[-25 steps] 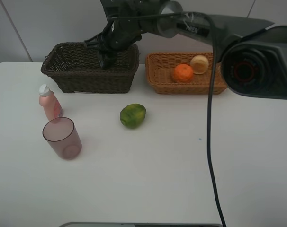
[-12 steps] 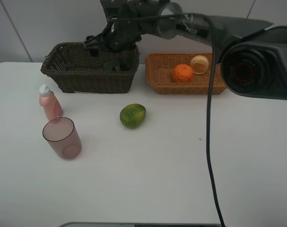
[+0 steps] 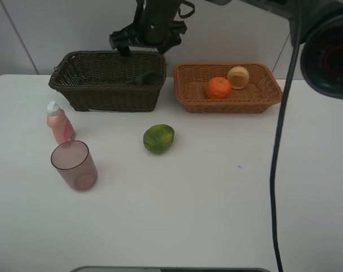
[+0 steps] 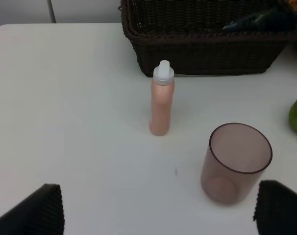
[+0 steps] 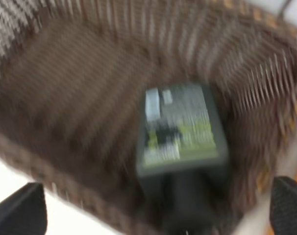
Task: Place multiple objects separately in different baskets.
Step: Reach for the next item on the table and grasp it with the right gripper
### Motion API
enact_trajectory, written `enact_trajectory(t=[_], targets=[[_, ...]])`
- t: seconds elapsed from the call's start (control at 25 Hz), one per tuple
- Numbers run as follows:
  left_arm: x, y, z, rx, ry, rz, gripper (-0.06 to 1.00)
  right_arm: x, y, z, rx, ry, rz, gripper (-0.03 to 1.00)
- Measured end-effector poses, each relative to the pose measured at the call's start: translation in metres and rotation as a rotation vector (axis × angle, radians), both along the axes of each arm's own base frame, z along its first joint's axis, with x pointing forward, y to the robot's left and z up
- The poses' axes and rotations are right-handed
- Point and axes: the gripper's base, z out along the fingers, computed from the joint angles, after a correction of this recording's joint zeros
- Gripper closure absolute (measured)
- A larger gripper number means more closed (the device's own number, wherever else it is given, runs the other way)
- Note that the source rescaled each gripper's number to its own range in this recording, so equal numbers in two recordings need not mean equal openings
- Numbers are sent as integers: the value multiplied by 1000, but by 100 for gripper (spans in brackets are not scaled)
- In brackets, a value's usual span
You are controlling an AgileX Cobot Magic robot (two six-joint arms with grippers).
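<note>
Grey bottle (image 5: 180,129), boxy, in wicker basket (image 5: 65,88).

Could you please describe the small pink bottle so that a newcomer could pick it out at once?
Find the dark brown basket at the back left of the white table. Just in front of its left end stands the pink bottle, upright. Unlike the wider, see-through mauve cup beside it, it is slim, opaque and topped with a white cap.
</note>
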Motion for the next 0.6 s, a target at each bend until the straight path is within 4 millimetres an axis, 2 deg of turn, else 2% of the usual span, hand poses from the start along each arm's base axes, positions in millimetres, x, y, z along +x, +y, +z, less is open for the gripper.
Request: enact_trajectory(t=[0.2,0.44,0.6], targets=[[0,0,0,0,0,0,-6,-27,-2,5,-167,136,79,5],[0,0,0,0,0,0,-6,-52,12,20,-171,147,171,5],[0,0,0,0,0,0,-6,-64,11,13,-196,187,187,5]])
